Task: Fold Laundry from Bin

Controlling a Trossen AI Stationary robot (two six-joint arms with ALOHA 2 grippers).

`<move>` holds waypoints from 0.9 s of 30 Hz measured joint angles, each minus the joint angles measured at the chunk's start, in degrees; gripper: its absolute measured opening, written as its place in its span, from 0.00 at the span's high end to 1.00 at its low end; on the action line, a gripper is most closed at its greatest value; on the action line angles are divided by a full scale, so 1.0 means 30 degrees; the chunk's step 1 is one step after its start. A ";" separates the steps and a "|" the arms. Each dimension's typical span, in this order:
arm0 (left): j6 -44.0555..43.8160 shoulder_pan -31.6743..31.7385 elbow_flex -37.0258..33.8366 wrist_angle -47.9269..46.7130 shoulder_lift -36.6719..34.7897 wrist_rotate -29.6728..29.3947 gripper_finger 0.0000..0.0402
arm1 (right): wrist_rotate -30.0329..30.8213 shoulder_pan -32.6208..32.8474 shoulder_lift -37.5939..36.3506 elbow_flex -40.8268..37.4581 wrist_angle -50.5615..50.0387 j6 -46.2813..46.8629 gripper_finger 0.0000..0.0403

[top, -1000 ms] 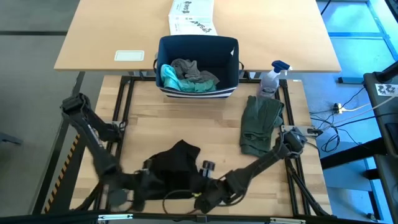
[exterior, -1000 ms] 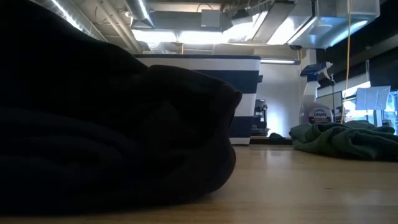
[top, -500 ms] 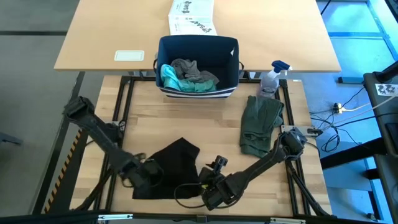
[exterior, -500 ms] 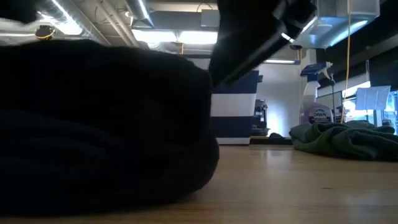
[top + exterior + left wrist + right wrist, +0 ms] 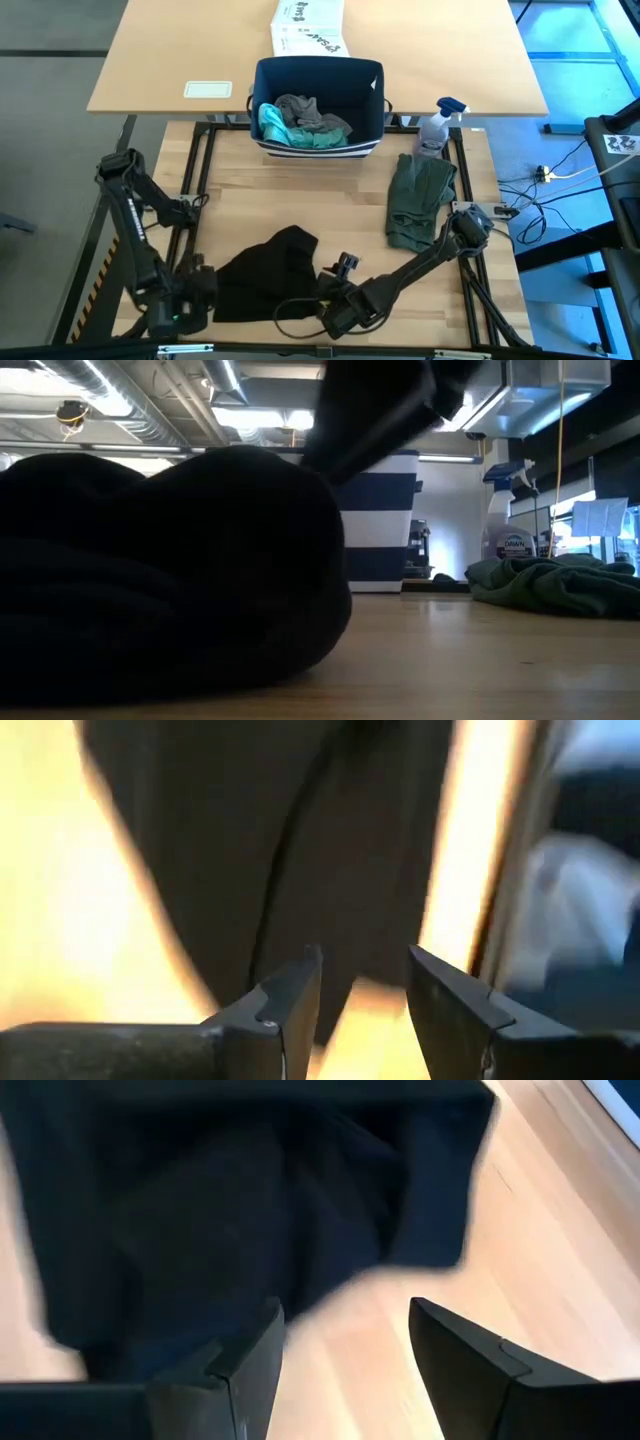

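Hovering at the table's near edge, my left gripper [image 5: 185, 305] and right gripper [image 5: 335, 312] both gape empty beside the black T-shirt [image 5: 265, 280] bunched between them. Farther off lies the olive-green piece [image 5: 418, 198]; beyond it, the bin [image 5: 318, 75] holds teal and grey laundry [image 5: 300, 120].

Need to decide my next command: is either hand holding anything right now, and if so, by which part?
Nothing is held. The left hand and right hand both stand open with bare gaps, just short of the black T-shirt lying on the table.
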 joint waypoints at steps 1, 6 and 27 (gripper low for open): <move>0.0800 -0.0180 0.0204 0.0374 0.0022 -0.2225 0.65 | 0.0110 0.0000 0.0000 0.0000 0.0648 -0.0396 0.47; 0.4554 0.0481 -0.0413 0.3384 0.0339 -0.5930 0.65 | -0.0162 -0.0357 0.0000 0.0000 0.3110 -0.1445 0.47; 1.2901 0.4054 -0.2861 0.7003 0.4537 -0.3843 0.65 | -0.1602 -0.0152 0.1791 -0.0022 0.5069 -0.8972 0.76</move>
